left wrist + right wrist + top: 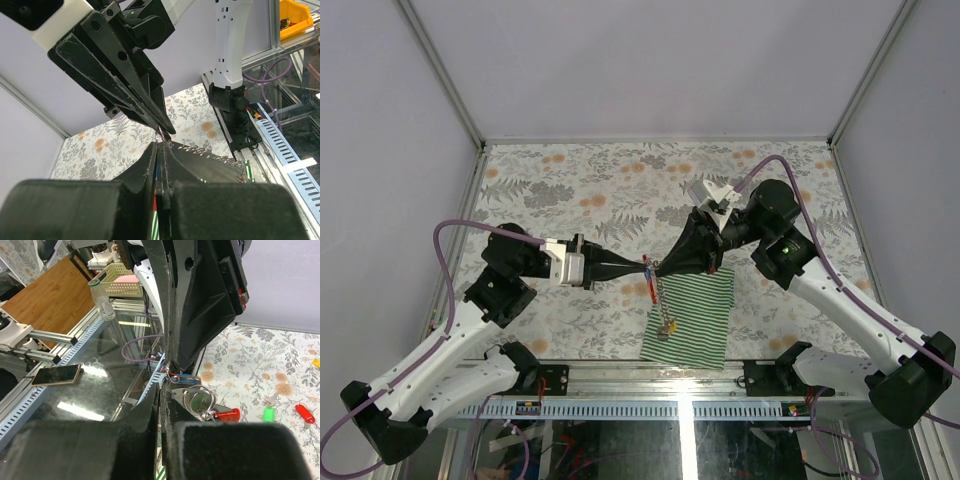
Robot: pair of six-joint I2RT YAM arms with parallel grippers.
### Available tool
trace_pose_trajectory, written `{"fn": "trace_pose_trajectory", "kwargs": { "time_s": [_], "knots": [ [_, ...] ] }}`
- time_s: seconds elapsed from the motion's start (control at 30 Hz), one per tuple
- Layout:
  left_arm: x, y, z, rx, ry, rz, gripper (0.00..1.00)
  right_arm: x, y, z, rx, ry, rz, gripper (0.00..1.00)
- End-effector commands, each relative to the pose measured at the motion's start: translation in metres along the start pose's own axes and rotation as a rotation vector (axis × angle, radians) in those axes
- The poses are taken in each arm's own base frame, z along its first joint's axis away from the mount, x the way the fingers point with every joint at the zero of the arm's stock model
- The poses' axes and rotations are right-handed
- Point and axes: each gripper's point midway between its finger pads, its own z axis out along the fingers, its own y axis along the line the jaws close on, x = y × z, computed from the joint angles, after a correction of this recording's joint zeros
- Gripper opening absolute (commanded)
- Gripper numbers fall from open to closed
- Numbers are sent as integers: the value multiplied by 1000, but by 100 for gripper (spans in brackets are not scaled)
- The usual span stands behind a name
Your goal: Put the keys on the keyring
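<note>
Keyring hangs over the far left corner of the cloth, left claw and right claw both pinched shut on it; blue key looks threaded, green key and red key lie loose on the counter.

Top view: bright, flat, diffuse light from above. Only faint soft shadows under the arms on the floral table cover, and sharp all over. Wrist views: left gripper and right gripper fill the lower frame, near-black, badly out of focus, no surface detail. Right wrist: white glare streaks on the glossy dark panel, background slightly soft. Slotted rail bows slightly near the frame edge.
</note>
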Motion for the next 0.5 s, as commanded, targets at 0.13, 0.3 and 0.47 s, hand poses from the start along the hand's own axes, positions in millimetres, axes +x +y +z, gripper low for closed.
{"fn": "trace_pose_trajectory", "kwargs": {
  "time_s": [0.13,0.3,0.47],
  "knots": [
    [-22,0,0,26,-43,58,0,-25,4,5,-20,-29,-101,0],
    [-18,-3,-1,48,-19,44,0,-27,5,5,-18,-34,-113,0],
    [-19,-6,-1,68,-13,41,0,-29,6,4,-12,-37,-118,0]
  ]
}}
